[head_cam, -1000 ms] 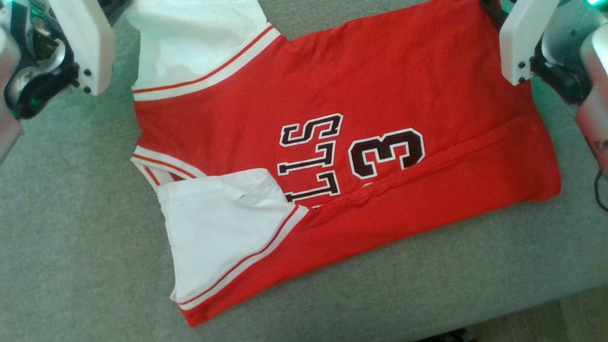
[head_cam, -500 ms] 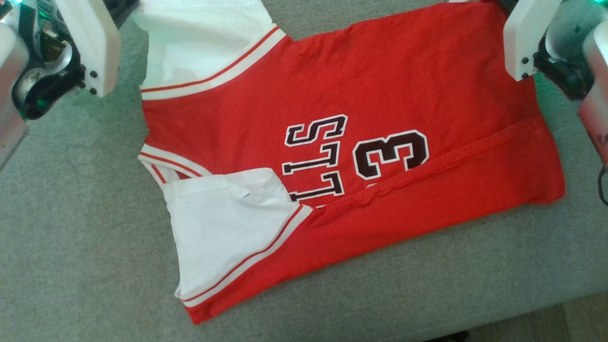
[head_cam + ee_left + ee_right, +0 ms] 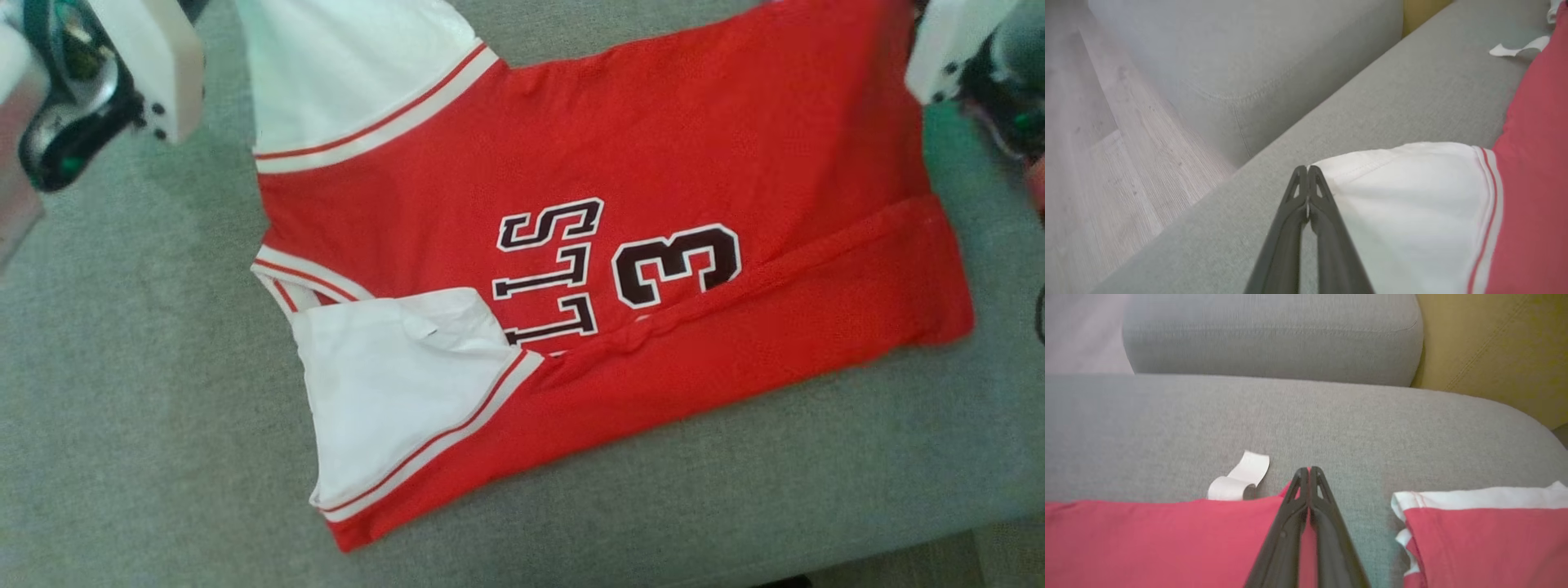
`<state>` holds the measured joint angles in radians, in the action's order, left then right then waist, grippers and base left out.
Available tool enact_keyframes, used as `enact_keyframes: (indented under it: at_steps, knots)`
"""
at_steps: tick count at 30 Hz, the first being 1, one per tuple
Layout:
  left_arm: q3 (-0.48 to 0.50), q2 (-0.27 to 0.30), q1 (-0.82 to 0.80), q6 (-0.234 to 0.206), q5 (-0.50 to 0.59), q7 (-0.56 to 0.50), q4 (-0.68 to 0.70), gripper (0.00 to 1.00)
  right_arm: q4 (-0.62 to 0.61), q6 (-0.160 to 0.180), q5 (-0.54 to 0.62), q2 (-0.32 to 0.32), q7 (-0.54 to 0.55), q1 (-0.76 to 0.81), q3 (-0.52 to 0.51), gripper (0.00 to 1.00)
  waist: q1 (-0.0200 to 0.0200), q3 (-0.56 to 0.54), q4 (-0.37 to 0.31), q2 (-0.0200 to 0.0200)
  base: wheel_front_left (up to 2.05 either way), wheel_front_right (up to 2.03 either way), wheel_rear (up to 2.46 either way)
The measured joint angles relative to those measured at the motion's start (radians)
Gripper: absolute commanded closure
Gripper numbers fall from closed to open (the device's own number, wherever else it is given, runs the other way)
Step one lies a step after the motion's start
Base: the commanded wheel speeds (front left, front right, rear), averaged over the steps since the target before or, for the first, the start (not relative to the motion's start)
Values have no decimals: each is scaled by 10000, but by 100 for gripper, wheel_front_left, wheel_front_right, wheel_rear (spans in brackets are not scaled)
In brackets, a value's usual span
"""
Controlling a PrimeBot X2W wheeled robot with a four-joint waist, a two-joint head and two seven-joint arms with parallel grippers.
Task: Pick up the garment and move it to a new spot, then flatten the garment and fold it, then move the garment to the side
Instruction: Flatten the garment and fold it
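Observation:
A red jersey (image 3: pixel 653 147) with white sleeves and black "3" lettering lies spread on the grey sofa seat (image 3: pixel 122 408). Its near side is folded over as a red band (image 3: pixel 775 327), with the near white sleeve (image 3: pixel 392 392) on top. In the left wrist view my left gripper (image 3: pixel 1307 168) is shut on the corner of the far white sleeve (image 3: pixel 1412 196). In the right wrist view my right gripper (image 3: pixel 1309 470) is shut on the red hem's far corner (image 3: pixel 1167 539), beside a curled white label (image 3: pixel 1241 477). The head view shows both pale wrists at the upper corners.
A grey back cushion (image 3: pixel 1269 335) and a mustard cushion (image 3: pixel 1494 347) rise behind the seat. Wooden floor (image 3: pixel 1094 143) lies past the seat's left end. The seat's front edge (image 3: pixel 1004 523) runs across the lower right of the head view.
The whole head picture has shifted slightly right, so the camera moved. My right wrist has gone toward the upper right corner and is blurred. The jersey's folds look the same.

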<state>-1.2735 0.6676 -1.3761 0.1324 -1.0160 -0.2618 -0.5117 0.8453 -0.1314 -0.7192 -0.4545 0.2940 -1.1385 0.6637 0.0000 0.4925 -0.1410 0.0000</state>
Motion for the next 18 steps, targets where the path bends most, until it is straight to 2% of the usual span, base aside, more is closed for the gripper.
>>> enact_keyframes:
  at_steps: [12, 15, 18]
  knots:
    - [-92, 6, -947, 2, 566, 2326, -405, 100, -364, 0, -748, -414, -1118, 11, -953, 100, 0, -97, 224, 0, 0, 0, 0]
    - [-102, 2, -988, 2, 458, 2397, -336, 100, -460, 0, -855, -481, -1124, 65, -953, 100, 0, -155, 264, 0, 0, 0, 0]
    - [-230, 96, -893, 2, -36, 2155, 290, 100, -652, 0, -1051, -652, -1129, 333, -1001, 100, 0, -248, 340, 0, 0, 0, 0]
